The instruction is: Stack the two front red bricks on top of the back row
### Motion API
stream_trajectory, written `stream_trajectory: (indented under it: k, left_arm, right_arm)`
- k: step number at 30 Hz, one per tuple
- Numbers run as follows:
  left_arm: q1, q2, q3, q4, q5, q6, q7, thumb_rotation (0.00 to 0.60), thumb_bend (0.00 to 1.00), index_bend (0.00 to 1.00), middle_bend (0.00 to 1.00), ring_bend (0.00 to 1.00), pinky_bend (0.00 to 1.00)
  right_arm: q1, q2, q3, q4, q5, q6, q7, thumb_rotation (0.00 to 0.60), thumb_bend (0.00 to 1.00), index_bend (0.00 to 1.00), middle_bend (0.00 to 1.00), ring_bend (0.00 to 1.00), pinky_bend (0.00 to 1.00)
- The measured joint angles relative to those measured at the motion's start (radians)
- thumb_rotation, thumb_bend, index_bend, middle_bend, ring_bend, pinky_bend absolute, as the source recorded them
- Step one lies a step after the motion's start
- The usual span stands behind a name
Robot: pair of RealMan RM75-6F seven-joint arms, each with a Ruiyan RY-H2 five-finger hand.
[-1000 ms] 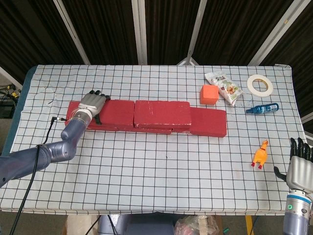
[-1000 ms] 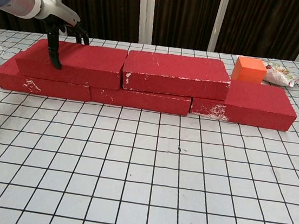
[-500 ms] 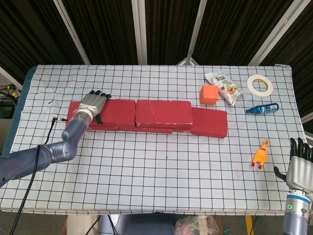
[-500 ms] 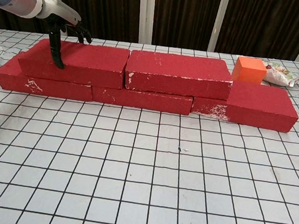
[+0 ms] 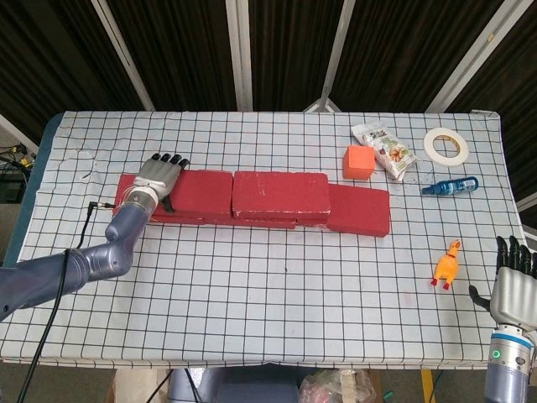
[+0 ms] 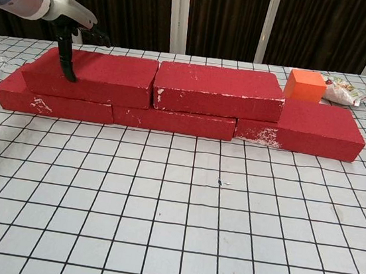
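Both top bricks slid a bit right since a second ago.
My left hand (image 5: 159,178) rests on the left top brick (image 6: 90,75), fingers spread; my right hand (image 5: 513,290) waits open, partly cut off.

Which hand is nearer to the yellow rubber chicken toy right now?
The right hand is nearer: it hovers off the table's front right corner, just beyond the chicken toy. The left hand rests on the left upper red brick, far across the table.
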Motion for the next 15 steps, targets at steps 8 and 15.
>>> stream_trajectory:
  k: [8,15]
  left_arm:
    - [0.004,0.130,-0.025,-0.165,0.029,0.056,-0.016,0.600,0.00,0.00,0.00,0.00,0.05]
    - [0.145,0.270,-0.057,-0.442,0.290,0.262,-0.122,0.600,0.00,0.00,0.00,0.00,0.05]
  right_arm:
    - [0.000,0.002,-0.003,-0.005,-0.008,0.000,0.004,0.600,0.24,0.00,0.00,0.00,0.00]
    - [-0.002,0.009,-0.024,-0.016,-0.063,-0.002,0.024,0.600,0.24,0.00,0.00,0.00,0.00]
